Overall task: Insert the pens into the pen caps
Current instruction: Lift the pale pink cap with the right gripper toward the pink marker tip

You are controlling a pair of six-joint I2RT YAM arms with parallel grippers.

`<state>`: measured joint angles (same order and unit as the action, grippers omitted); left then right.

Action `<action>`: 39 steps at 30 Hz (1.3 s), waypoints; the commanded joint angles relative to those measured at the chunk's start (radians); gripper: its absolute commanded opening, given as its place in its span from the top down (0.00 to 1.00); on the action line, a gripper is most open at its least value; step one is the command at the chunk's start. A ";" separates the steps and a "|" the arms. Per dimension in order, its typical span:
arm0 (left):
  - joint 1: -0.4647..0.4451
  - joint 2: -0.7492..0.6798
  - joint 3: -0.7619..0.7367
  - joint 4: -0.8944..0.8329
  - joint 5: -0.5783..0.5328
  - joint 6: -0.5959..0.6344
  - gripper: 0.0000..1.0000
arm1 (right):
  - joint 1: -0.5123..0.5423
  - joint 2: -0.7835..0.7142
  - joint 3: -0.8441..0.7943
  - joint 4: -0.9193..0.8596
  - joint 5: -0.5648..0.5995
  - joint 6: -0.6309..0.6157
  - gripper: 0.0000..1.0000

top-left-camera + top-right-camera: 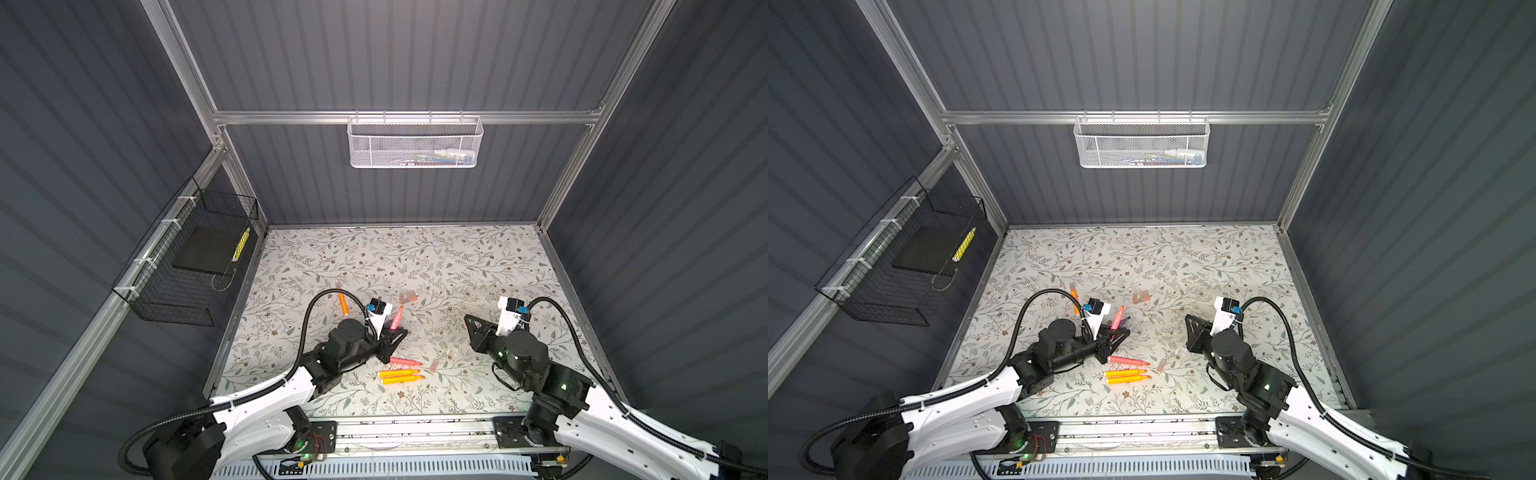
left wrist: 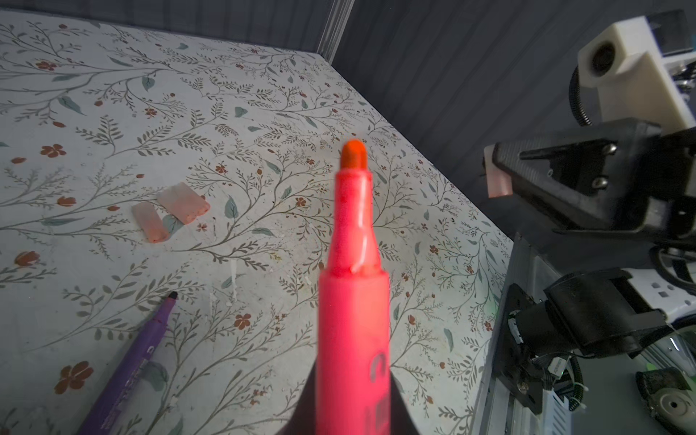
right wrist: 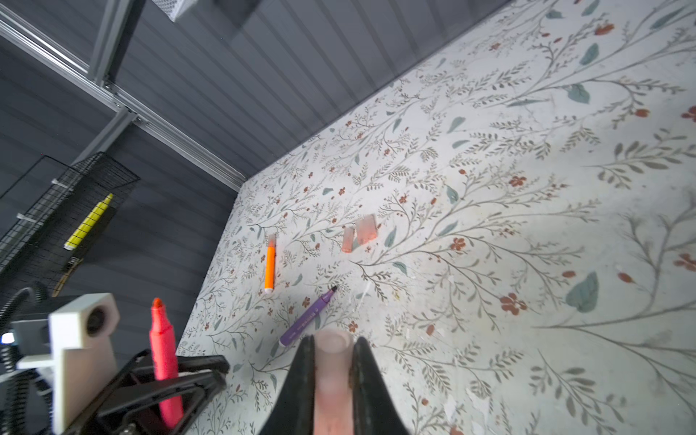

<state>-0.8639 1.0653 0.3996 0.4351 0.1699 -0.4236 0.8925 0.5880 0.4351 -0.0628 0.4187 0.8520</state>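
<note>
My left gripper (image 1: 395,332) (image 2: 352,380) is shut on a pink pen (image 2: 354,286) (image 1: 397,316), its orange-red tip pointing up and away. My right gripper (image 1: 467,319) (image 3: 333,350) is shut on a translucent pinkish pen cap (image 3: 333,371) (image 2: 499,185), open end outward, a short way right of the held pen. On the table lie a purple pen (image 2: 128,361) (image 3: 307,316), an orange pen (image 1: 343,303) with a cap on its far end, another pink pen (image 1: 405,360) and two yellow-orange pens (image 1: 400,376). Two loose caps (image 1: 407,297) (image 2: 169,214) lie beyond; one cap (image 1: 434,365) lies near the front.
A black wire basket (image 1: 183,266) hangs on the left wall with a yellow marker in it. On the back rail hangs a white mesh basket (image 1: 415,143). The flowered table (image 1: 457,257) is walled on three sides, with a metal rail along the front.
</note>
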 commanded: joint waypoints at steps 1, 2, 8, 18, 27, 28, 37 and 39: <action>-0.006 0.032 0.047 0.121 0.076 -0.038 1.00 | -0.006 0.039 0.046 0.113 0.004 -0.062 0.98; -0.006 0.044 0.052 0.128 0.083 -0.038 1.00 | -0.006 0.054 0.052 0.135 -0.002 -0.065 0.98; -0.006 0.085 0.065 0.165 0.101 -0.054 1.00 | -0.010 0.124 0.078 0.250 -0.066 -0.082 0.98; -0.007 0.134 0.072 0.220 0.132 -0.063 1.00 | -0.010 0.216 0.088 0.401 -0.102 -0.086 0.99; -0.007 0.171 0.073 0.260 0.149 -0.077 1.00 | -0.010 0.333 0.122 0.483 -0.180 -0.058 1.00; -0.007 0.174 0.075 0.261 0.151 -0.079 1.00 | -0.010 0.348 0.130 0.485 -0.190 -0.053 1.00; -0.008 0.199 0.079 0.272 0.136 -0.083 1.00 | -0.009 0.434 0.138 0.564 -0.255 -0.033 1.00; -0.009 0.201 0.082 0.274 0.132 -0.084 1.00 | -0.009 0.448 0.140 0.574 -0.257 -0.031 1.00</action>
<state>-0.8654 1.2575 0.4538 0.6781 0.3004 -0.4950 0.8841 1.0229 0.5465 0.4591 0.1879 0.8108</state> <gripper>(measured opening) 0.165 0.163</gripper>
